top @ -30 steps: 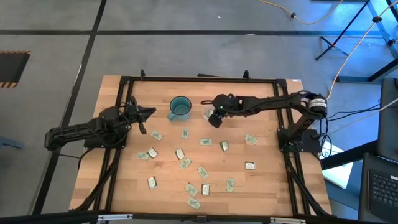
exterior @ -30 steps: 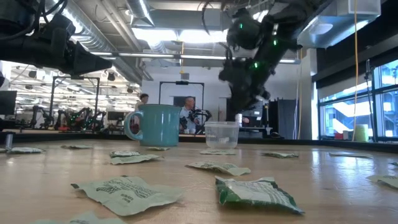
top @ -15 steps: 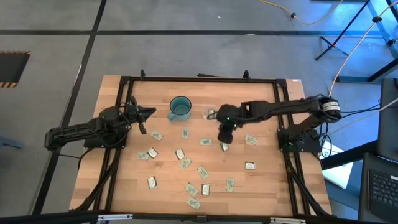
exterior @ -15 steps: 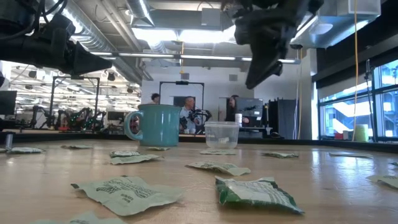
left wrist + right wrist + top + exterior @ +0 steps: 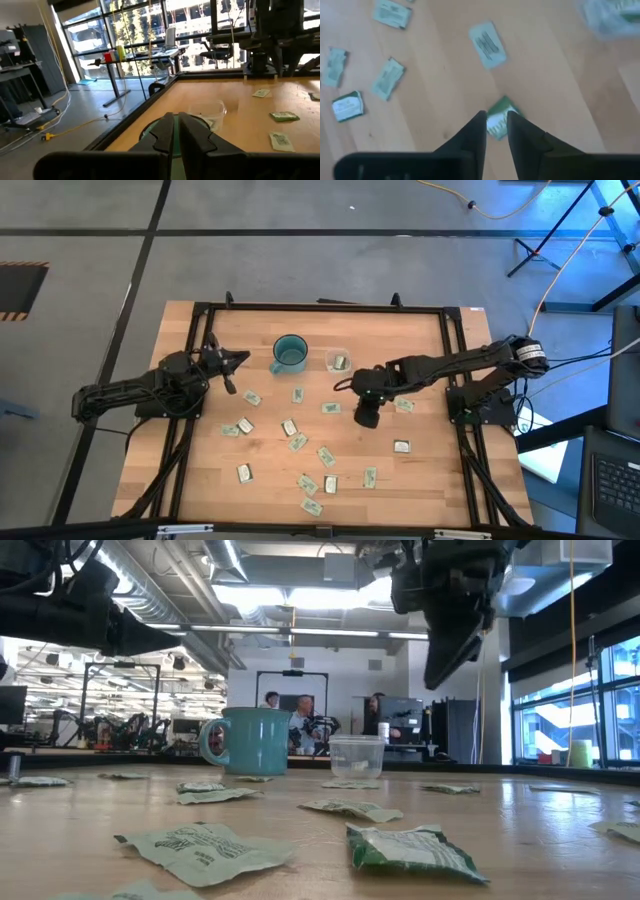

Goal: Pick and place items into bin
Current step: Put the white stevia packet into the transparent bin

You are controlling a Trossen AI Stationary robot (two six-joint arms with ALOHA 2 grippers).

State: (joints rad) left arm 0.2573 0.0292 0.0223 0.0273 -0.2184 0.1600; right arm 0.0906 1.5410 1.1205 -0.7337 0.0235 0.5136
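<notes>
Several pale green and shiny packets [image 5: 298, 394] lie flat on the wooden table, two of them close up in the low view [image 5: 205, 850]. The clear cup [image 5: 338, 362] stands right of the teal mug [image 5: 290, 353], with one packet inside. My right gripper [image 5: 363, 419] hangs above the table [image 5: 436, 678], pointing down, narrowly open. A green packet [image 5: 503, 107] lies on the wood just beyond its fingertips [image 5: 496, 116]. My left gripper [image 5: 243, 360] waits, shut, in the air left of the mug [image 5: 175, 120].
Packets are scattered over the table's middle and near half [image 5: 326, 456], with a few near the right side [image 5: 403, 404]. A black frame [image 5: 320, 308] runs around the table top. People stand in the room beyond the far edge [image 5: 303, 715].
My right gripper has swung from beside the clear cup toward the table's near edge and a little to the right. It now hangs over a green packet. The cup, partly hidden before, shows whole with a packet in it.
</notes>
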